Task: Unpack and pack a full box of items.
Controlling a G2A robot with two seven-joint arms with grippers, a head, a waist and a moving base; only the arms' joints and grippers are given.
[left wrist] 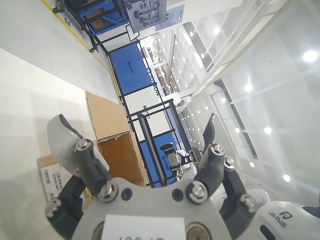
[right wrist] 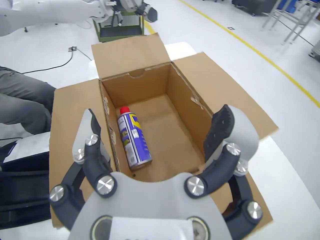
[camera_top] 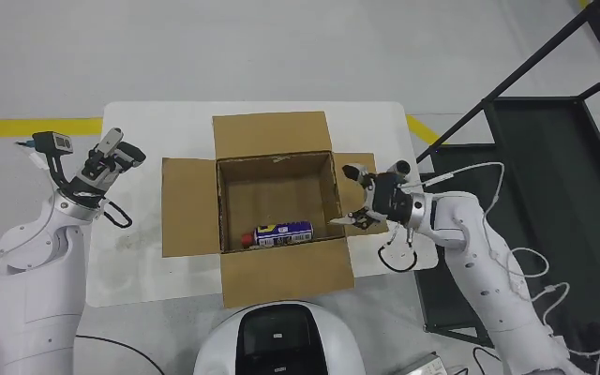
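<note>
Cargo: one blue cylindrical metal spray can (camera_top: 282,234) with red cap, lying at six o'clock inside the open brown cardboard box (camera_top: 272,136). My right gripper (camera_top: 355,197) hovers released at its three o'clock wall; my left gripper (camera_top: 122,150), also released, sits at nine o'clock. I fear clipping that wall, or the can rolling off my pinch

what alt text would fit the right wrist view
An open cardboard box on a white table holds one blue spray can with a red cap, lying on its side along one wall. The right arm's jaws stand open over the box's near edge, with the other arm beyond the box.
</note>
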